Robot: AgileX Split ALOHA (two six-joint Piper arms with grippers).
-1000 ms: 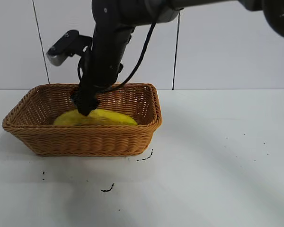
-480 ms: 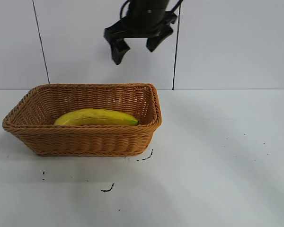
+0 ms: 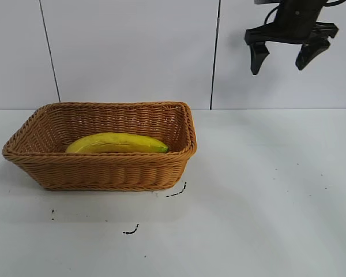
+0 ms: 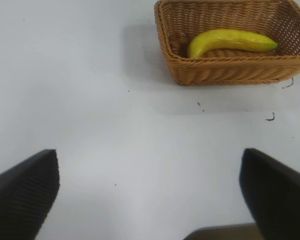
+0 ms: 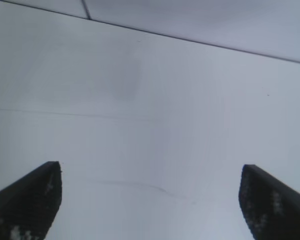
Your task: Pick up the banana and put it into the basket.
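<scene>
Toward the table's left edge: the basket, orange-brown wicker, rectangular with flared sides and a braided rim, standing flat on the white table. Well back from the front edge.

Contents of basket: the banana, one, yellow with a dark-green tip, lying lengthwise on the basket floor, tip pointing toward the right-hand wall. Nothing grips it. The left wrist view confirms it, curved and wholly inside the rim.

Just in front of the basket, on the table: a few small dark scuff marks, loose and irrelevant.

Above the table's right half, high against the back wall: the right gripper, pointing downward, jaws spread wide, nothing between them. Well apart from the basket.

Off to the side, looking in over bare table toward the basket: the left gripper, fingers splayed wide apart and empty, idle.

Step in hand, as I judge it: placing is done; the banana sits where the task wants it, and the right arm is clear of the basket.

Next move, as I judge it: little beyond bringing the right arm to a rest position, keeping clear of the basket rim so nothing is nudged.
</scene>
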